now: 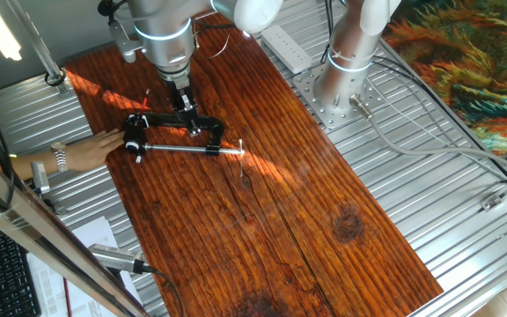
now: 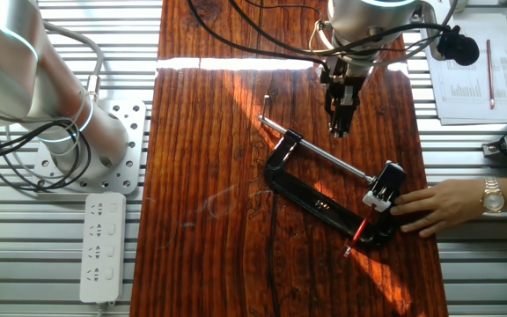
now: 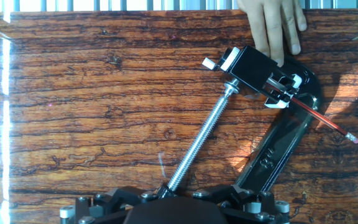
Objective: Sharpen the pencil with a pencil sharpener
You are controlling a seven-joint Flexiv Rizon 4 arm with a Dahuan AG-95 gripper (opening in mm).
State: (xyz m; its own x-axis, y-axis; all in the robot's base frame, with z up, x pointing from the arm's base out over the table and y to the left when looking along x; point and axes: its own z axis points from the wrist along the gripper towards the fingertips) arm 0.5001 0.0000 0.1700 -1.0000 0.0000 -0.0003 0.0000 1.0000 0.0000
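The small black pencil sharpener point(image 3: 252, 67) with white parts sits at the end of the silver screw rod point(image 3: 201, 143) of a black C-shaped clamp point(image 3: 278, 152). It also shows in the other fixed view point(image 2: 385, 185). The red pencil point(image 3: 321, 117) lies across the clamp frame. Its tip points into the sharpener and its eraser end points away; it also shows in the other fixed view point(image 2: 359, 231). My gripper point(image 2: 340, 130) hangs above the wooden board beside the clamp's rod end. It looks shut and empty. In one fixed view the gripper point(image 1: 186, 107) is just over the clamp point(image 1: 196, 128).
A person's hand point(image 3: 275, 25) rests on the sharpener end of the clamp. It also shows in the other fixed view point(image 2: 443, 207). A second arm's base point(image 2: 86, 145) and a power strip point(image 2: 102, 246) stand beside the wooden board point(image 2: 218, 220). Papers point(image 2: 469, 75) lie at the far corner.
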